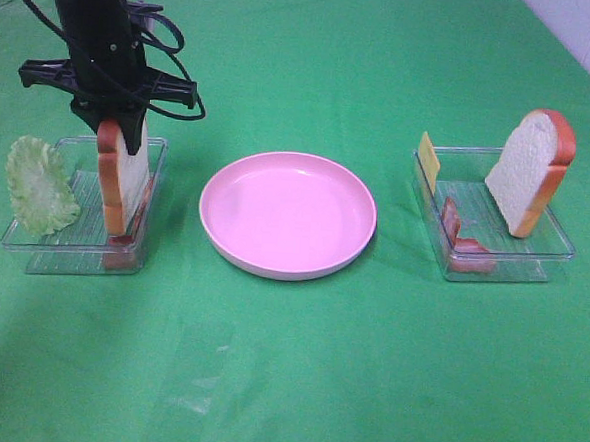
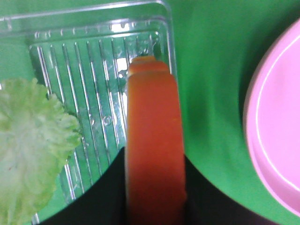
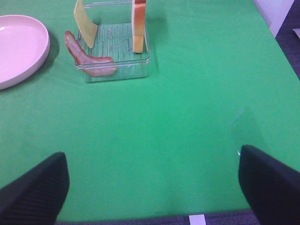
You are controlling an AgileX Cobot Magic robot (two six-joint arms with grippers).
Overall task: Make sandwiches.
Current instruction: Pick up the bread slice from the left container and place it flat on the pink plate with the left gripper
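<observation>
Slip risk: left gripper (image 1: 117,128) clamps bread slice (image 1: 124,186) by top crust only; slice may pivot and snag tray (image 1: 33,247) wall.

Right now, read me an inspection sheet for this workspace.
Surface: green cloth, bare in front.
Job's things: first bread slice upright in the left tray, lettuce leaf propped at its outer wall; second bread slice and cheese slice leaning in the right tray, bacon at its near corner; pink plate between the trays, nothing on it.
Clutter: nothing seen.
Claws: left claw shut on the first bread slice; right claw open over bare cloth.
Cables: black cables looped beside the left arm.
Surroundings: white wall at the far right corner.
</observation>
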